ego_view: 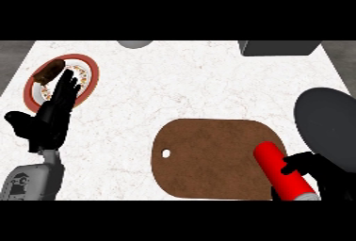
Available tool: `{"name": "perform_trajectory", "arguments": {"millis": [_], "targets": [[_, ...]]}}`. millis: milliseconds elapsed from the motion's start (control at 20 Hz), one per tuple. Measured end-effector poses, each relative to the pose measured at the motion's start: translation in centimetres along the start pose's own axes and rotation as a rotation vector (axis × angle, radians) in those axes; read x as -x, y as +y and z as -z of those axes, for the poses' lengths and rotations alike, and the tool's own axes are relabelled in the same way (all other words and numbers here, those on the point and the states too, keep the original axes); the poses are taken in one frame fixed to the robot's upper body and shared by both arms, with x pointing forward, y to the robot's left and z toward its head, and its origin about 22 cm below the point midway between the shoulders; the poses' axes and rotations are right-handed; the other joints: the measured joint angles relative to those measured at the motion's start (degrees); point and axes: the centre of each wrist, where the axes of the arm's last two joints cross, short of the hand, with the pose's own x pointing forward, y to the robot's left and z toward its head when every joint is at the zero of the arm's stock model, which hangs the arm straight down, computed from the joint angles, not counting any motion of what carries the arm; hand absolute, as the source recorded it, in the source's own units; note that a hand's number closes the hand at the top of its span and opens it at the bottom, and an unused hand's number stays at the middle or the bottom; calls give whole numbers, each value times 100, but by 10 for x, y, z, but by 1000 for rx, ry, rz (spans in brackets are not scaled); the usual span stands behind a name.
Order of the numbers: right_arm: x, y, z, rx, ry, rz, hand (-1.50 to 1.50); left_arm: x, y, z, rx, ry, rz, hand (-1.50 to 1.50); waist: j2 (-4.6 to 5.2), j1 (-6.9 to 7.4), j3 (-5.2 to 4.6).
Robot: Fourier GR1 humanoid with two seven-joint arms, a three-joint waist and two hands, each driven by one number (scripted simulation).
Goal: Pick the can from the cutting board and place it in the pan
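Head view. The red can (283, 172) lay on its side at the right end of the brown cutting board (219, 157), near the counter's front edge. The right hand (309, 165) had its fingers curled round the can's middle. The dark pan (327, 123) sat just beside the board, to the right. The left hand (57, 108) rested open, fingers straight, over the red-rimmed plate (89, 70) at far left. A clean lift would likely raise the can clear of the pan's rim before moving right. Open counter (181, 80) lay beyond the board; the route to the pan looked short.
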Motion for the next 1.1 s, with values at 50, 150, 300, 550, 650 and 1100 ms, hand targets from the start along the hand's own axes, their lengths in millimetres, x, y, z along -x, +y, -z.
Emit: {"name": "perform_trajectory", "arguments": {"millis": [50, 150, 300, 550, 650, 1100], "targets": [[4, 0, 5, 17, 14, 25, 150, 0, 1, 0, 3, -2, 4, 0, 7, 11, 2], [14, -5, 14, 52, 44, 76, 150, 1, 2, 2, 2, -2, 4, 0, 17, 16, 5], [40, -18, 33, 86, 71, 147, 150, 1, 1, 5, 3, -1, 4, 0, 25, 28, 5], [113, -35, 67, 139, 127, 143, 150, 0, -2, 5, 11, 2, 4, 0, 22, 58, 4], [141, -41, 83, 153, 138, 123, 150, -5, -3, 7, 16, -5, 10, 0, 25, 90, 6], [241, -33, 139, 206, 206, -7, 150, -3, -7, 11, 32, -19, 3, 0, 68, 231, 10]]}}
